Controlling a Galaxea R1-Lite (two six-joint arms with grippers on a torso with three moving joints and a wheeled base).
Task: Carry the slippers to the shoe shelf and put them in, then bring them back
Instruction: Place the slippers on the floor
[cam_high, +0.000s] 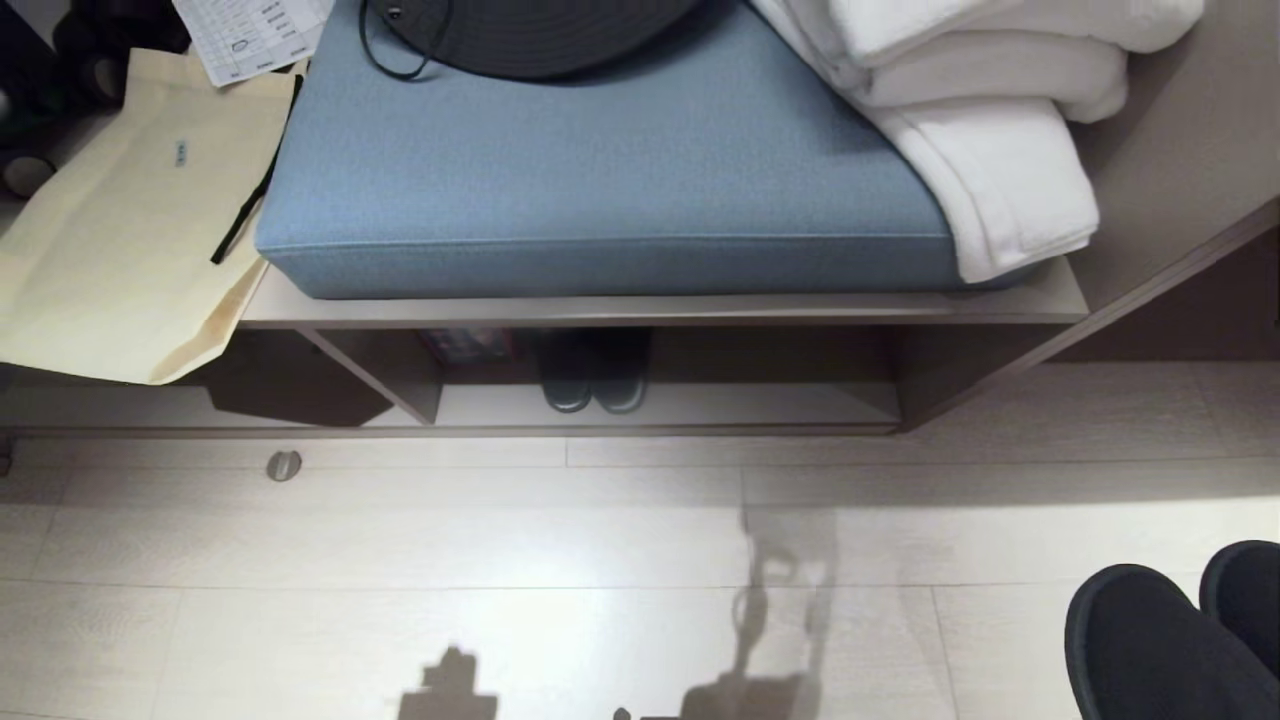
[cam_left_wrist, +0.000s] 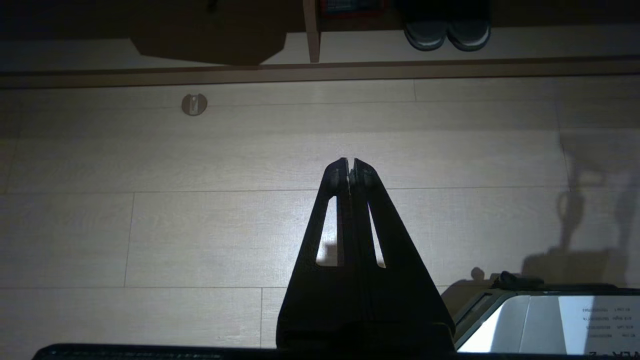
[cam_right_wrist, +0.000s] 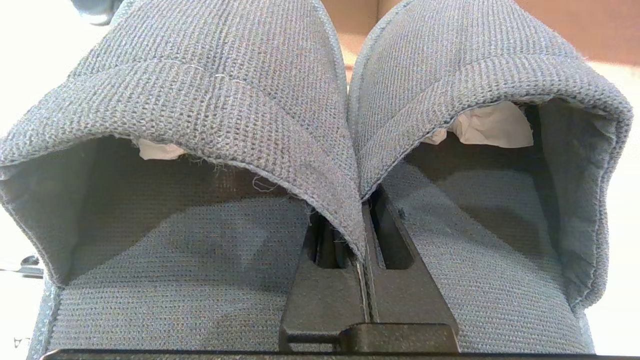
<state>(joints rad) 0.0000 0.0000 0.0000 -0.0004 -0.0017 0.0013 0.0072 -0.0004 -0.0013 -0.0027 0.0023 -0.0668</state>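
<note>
The right gripper (cam_right_wrist: 363, 245) pinched the slippers (cam_right_wrist: 350, 125) together by their inner edges; the left gripper (cam_left_wrist: 350, 167) hung pressed together above the floor (cam_left_wrist: 200, 225).

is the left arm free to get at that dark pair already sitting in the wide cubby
Probably yes. The left gripper is shut and empty over bare floor, and nothing lies between it and the dark pair. The cubby is low under the bench, so it would have to reach in low.
</note>
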